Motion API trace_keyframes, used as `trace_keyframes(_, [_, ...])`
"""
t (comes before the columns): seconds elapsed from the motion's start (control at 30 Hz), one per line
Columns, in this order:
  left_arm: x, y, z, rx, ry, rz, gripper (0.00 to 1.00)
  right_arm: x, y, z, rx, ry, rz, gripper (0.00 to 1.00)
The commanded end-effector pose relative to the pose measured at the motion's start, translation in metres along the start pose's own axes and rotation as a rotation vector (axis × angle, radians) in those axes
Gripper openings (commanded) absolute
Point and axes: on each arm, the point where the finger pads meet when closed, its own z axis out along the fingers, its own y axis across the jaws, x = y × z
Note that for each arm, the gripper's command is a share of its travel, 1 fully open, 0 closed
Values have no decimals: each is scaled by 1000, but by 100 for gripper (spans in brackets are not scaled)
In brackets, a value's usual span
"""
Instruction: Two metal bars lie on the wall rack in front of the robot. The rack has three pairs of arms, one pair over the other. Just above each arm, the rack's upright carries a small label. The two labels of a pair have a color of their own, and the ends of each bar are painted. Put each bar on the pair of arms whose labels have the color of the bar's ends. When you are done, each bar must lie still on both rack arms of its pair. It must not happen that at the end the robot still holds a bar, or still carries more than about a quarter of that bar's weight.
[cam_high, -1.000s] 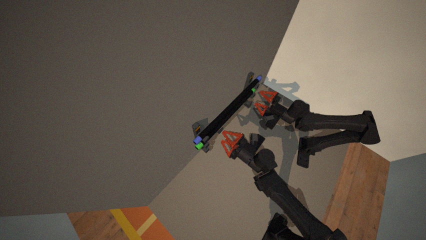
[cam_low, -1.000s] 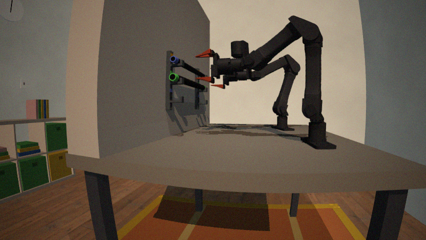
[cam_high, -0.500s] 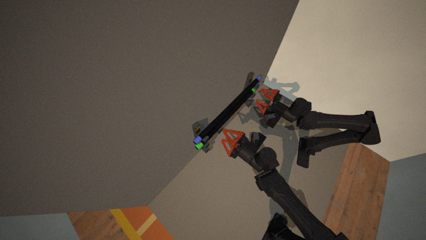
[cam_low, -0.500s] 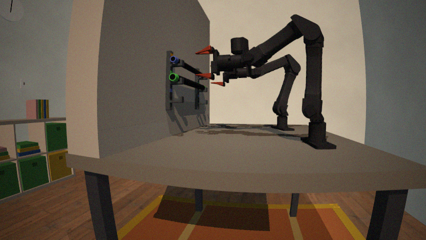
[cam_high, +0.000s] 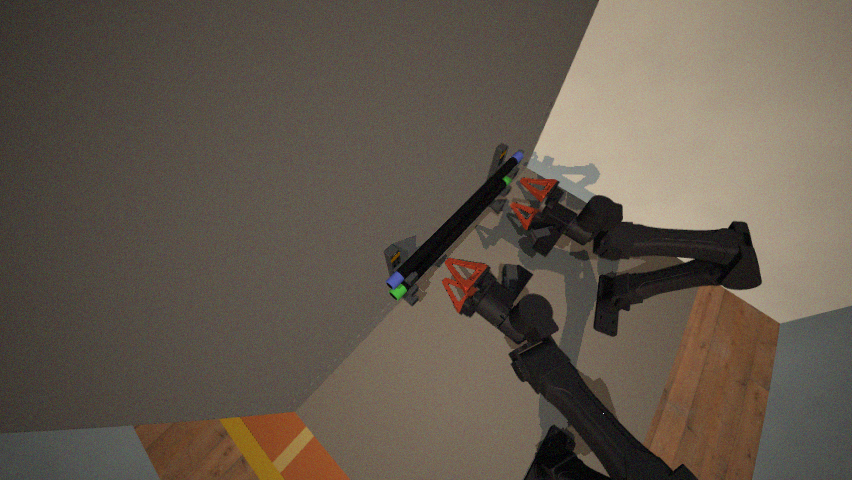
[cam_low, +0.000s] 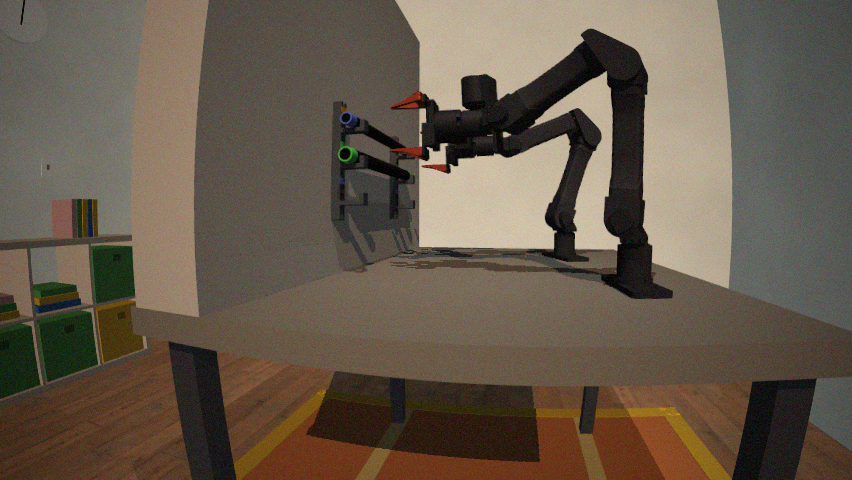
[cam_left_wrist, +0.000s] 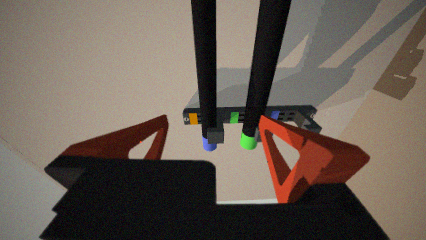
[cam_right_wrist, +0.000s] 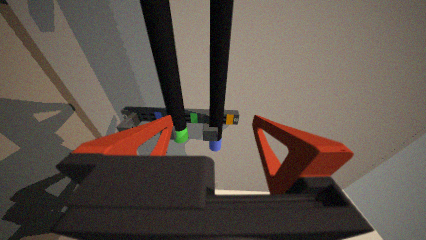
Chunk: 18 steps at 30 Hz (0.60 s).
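The wall rack (cam_low: 341, 172) holds two black bars. The blue-ended bar (cam_low: 348, 119) lies on the top pair of arms, by the orange label (cam_left_wrist: 193, 118). The green-ended bar (cam_low: 347, 155) lies on the middle pair, by the green label (cam_left_wrist: 234, 117). The bottom pair, by the blue label (cam_left_wrist: 275, 115), carries nothing. My left gripper (cam_high: 460, 281) is open and empty, a short gap in front of the bars' near end (cam_left_wrist: 212, 125). My right gripper (cam_high: 530, 200) is open and empty in front of the far end (cam_right_wrist: 212, 122). Neither touches a bar.
The rack is fixed to a tall grey wall panel (cam_low: 268, 137) at the table's far side. The two arm bases (cam_low: 634, 280) stand on the table behind the grippers. A shelf with boxes (cam_low: 65, 310) stands off the table.
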Motion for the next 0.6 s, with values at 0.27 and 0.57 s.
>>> trace_keyframes(0.27, [4, 21, -3, -30, -1, -19, 100, 6, -20, -2, 35, 8, 17, 100])
trace_keyframes(0.57, [3, 19, -2, -30, -1, -19, 98, 6, -18, -2, 35, 8, 17, 98])
